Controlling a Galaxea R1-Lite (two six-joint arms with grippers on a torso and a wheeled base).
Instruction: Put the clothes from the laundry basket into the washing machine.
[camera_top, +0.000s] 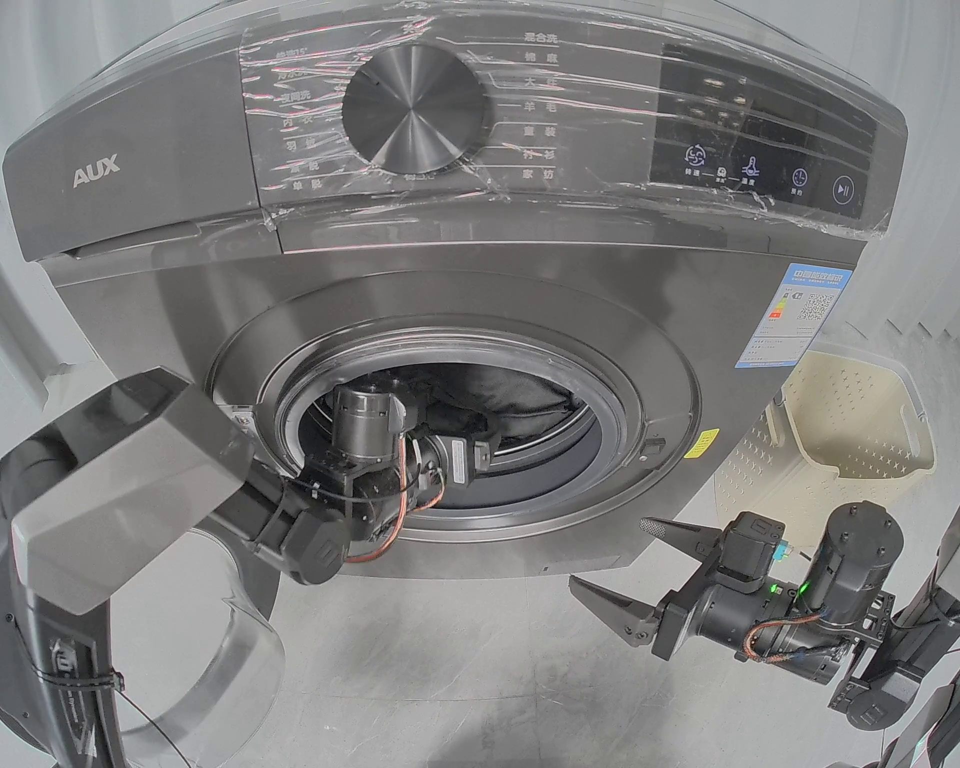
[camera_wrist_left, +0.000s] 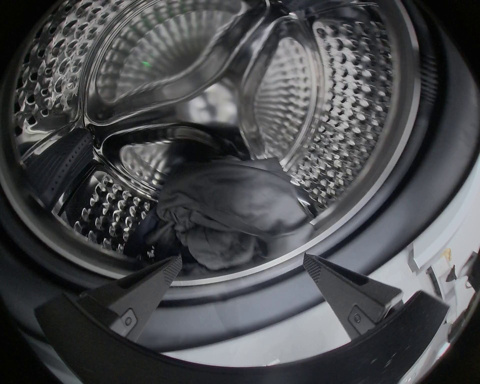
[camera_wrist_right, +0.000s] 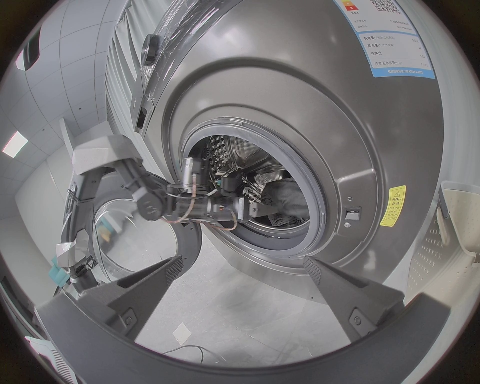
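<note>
Grey garment (camera_wrist_left: 225, 210) in drum (camera_wrist_left: 350, 100).
Left gripper (camera_wrist_left: 241, 259) at drum mouth, fingers released, load apparently delivered; right gripper (camera_top: 612, 553) spread, empty.

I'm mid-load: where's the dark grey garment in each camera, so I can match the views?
Head view: garment inside the door seal, behind the left arm.
Left wrist view: garment heaped on the floor of the drum, just past the left gripper.
Right wrist view: garment inside the door seal, beyond the left arm.
Shared landmark: the door seal ringing the opening.
</note>
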